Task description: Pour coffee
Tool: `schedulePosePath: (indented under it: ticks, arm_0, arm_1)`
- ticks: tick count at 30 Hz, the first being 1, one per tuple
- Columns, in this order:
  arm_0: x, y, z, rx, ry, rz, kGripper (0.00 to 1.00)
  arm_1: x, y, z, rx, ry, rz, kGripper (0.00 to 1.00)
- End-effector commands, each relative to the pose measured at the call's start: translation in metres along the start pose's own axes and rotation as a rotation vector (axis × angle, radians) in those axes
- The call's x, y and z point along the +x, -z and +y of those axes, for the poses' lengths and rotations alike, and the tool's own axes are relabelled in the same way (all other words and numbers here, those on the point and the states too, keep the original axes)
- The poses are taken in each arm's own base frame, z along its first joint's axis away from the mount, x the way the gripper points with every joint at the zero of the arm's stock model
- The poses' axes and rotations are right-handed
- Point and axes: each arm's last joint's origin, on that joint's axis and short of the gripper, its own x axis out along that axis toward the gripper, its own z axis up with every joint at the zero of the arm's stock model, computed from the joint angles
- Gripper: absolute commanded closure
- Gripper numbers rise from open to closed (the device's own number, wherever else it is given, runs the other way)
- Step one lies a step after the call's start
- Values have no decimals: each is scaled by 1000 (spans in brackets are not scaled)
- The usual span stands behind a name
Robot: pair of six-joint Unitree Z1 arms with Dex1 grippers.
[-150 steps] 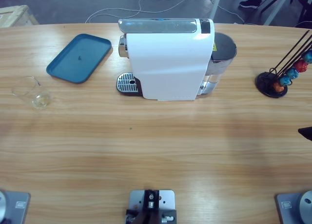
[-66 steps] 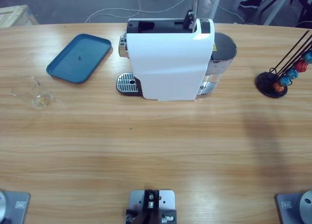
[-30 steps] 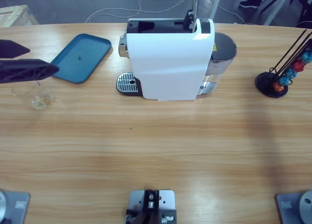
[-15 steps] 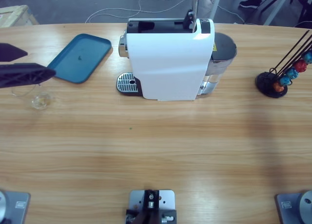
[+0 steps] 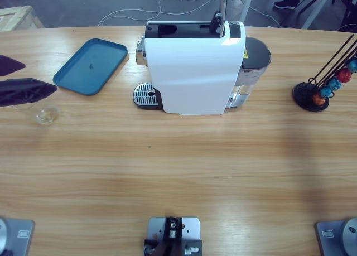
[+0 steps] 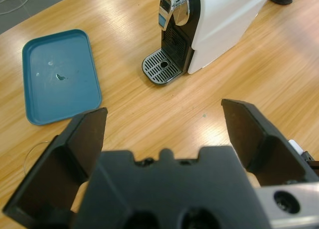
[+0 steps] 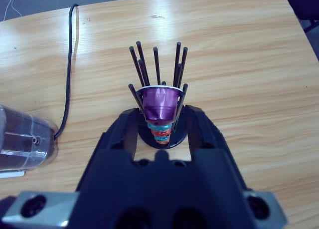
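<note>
No coffee shows in any view. A small clear glass [image 5: 47, 115] stands near the table's left edge, and only its thin rim [image 6: 31, 151] shows in the left wrist view. My left gripper [image 5: 40, 76] comes in from the left edge and hovers open just over and behind the glass, holding nothing [image 6: 164, 114]. The white coffee machine [image 5: 195, 72] stands mid-table with its top lid raised and its drip grate [image 5: 145, 94] facing left. My right gripper [image 7: 162, 114] is outside the high view and is open around a purple capsule [image 7: 159, 103] on the capsule rack.
A blue tray [image 5: 92, 65] lies between the glass and the machine. The black wire capsule rack [image 5: 323, 88] with red, blue and orange capsules stands at the far right. The machine's clear water tank [image 5: 254, 61] sits at its right, with a black cable [image 7: 70, 64] behind.
The machine's lid went up early on. The left gripper came in from the left edge about a second ago and has since drifted slightly left and toward the table's front, staying open.
</note>
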Motion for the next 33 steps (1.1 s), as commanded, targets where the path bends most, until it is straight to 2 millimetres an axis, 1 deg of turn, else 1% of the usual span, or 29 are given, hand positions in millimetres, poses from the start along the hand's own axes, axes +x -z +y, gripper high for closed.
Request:
schedulePosePath:
  ticks: [1, 2, 6, 7, 8, 9, 17, 18, 24, 27, 30, 33]
  arm_0:
    - [-1, 13, 0, -11, 8, 13, 9]
    - [-1, 13, 0, -12, 8, 13, 9]
    - [1, 14, 0, -18, 9, 12, 9]
    - [1, 15, 0, -21, 9, 10, 9]
    - [1, 15, 0, -22, 9, 10, 9]
    - [1, 15, 0, -24, 9, 10, 9]
    - [-1, 21, 1, -35, 9, 10, 11]
    - [-1, 22, 1, -35, 9, 11, 10]
    - [-1, 22, 1, -38, 9, 6, 13]
    - [-1, 23, 2, -37, 9, 6, 11]
    - [-1, 23, 2, -37, 9, 6, 11]
    - [-1, 23, 2, -36, 10, 1, 13]
  arm_1:
    - [13, 8, -2, 7, 27, 64, 636]
    - [13, 8, -2, 9, 32, 62, 685]
    - [12, 5, -3, 20, 29, 54, 706]
    - [12, 5, -3, 21, 29, 53, 771]
    - [11, 4, -3, 23, 28, 51, 922]
    - [11, 4, -3, 23, 25, 49, 948]
    - [9, 3, -2, 26, 21, 49, 968]
    - [9, 2, -2, 26, 21, 47, 994]
    - [-1, -7, -3, 33, 20, 7, 1000]
    - [-18, -26, -3, 46, 14, -52, 1000]
    - [-39, -48, -3, 55, 15, -102, 1000]
    - [-62, -52, -7, 78, 22, -132, 1000]
